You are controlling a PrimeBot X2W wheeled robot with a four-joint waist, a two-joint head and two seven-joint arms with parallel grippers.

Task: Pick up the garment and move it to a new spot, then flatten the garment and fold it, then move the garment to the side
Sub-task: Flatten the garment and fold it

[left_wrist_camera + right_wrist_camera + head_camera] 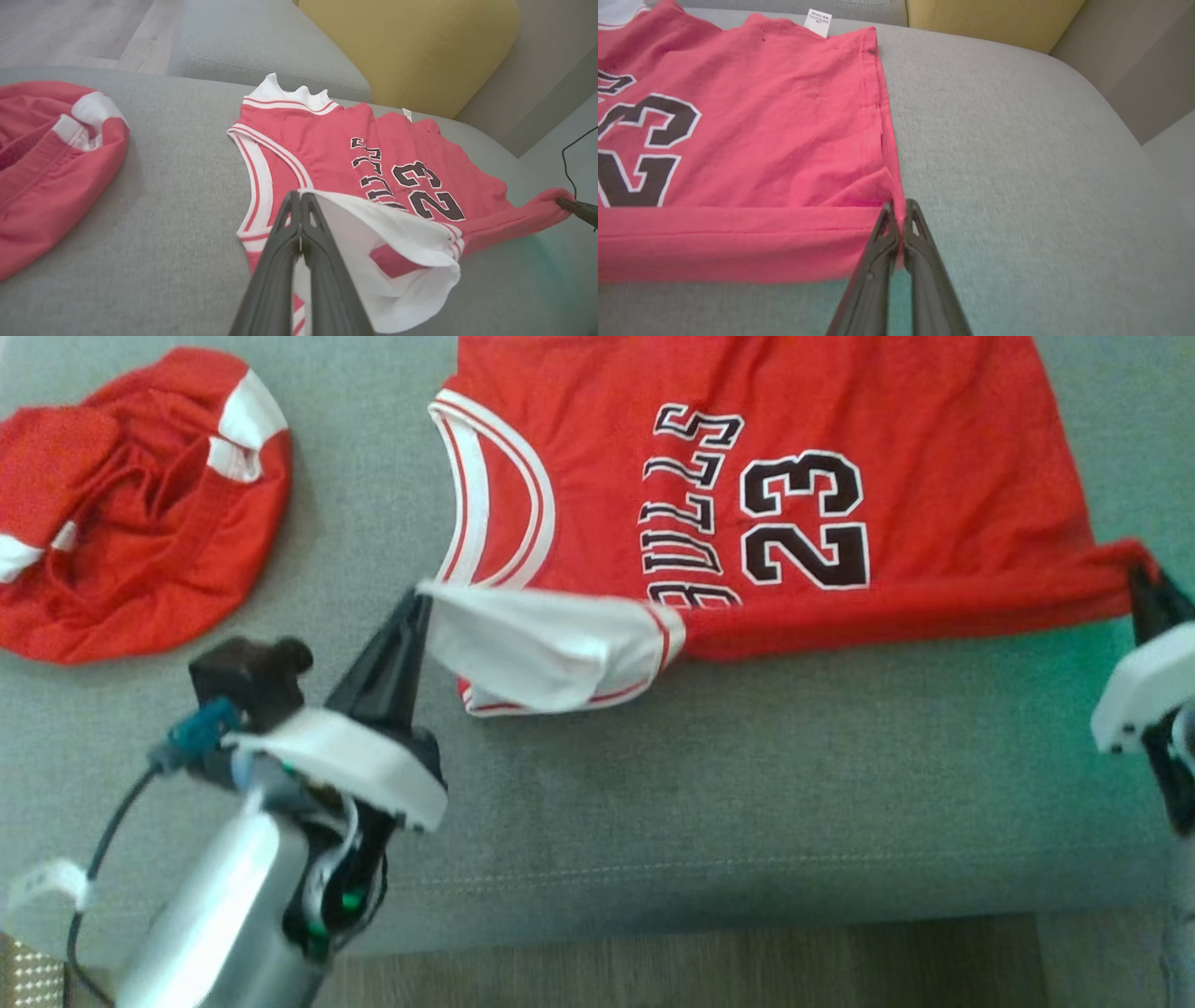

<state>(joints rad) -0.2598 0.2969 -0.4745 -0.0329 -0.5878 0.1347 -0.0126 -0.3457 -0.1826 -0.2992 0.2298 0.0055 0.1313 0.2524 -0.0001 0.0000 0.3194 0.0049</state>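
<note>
The garment (pixel 840 448) is a red jersey with white trim and a black "23", spread on a grey cushion (pixel 709 775). My left gripper (pixel 417 602) is shut on its white shoulder trim (pixel 373 224), lifting that corner off the cushion. My right gripper (pixel 1137 574) is shut on the red hem corner (pixel 896 205), and the near edge is stretched between the two grippers. In the right wrist view the hem (pixel 738 242) is folded over toward the number. The garment (pixel 327 154) lies flat beyond the left gripper (pixel 300 198).
A second red and white garment (pixel 131 513) lies crumpled at the cushion's left. A yellow cushion (pixel 411 42) stands behind the jersey. The cushion's front edge (pixel 709 924) drops to a wooden floor. A dark cable (pixel 567 163) hangs at the right.
</note>
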